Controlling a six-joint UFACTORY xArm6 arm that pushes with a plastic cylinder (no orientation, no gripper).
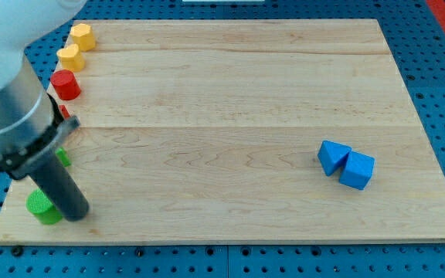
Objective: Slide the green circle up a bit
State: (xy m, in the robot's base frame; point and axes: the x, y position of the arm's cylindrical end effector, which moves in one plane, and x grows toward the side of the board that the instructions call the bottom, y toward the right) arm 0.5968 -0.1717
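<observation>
The green circle (pixel 42 207) lies near the board's bottom left corner, partly hidden behind my rod. My tip (pixel 76 215) rests on the board just to the right of the green circle, touching or almost touching it. A second green block (pixel 63 157) shows only as a sliver behind the arm, above the circle. A red block (pixel 63 112) is also mostly hidden by the arm.
Along the left edge stand a red cylinder (pixel 66 85), a yellow heart (pixel 69 56) and a yellow block (pixel 82 36). Two blue blocks (pixel 334 157) (pixel 357 170) touch each other at the right. The wooden board (pixel 230 93) ends close below the tip.
</observation>
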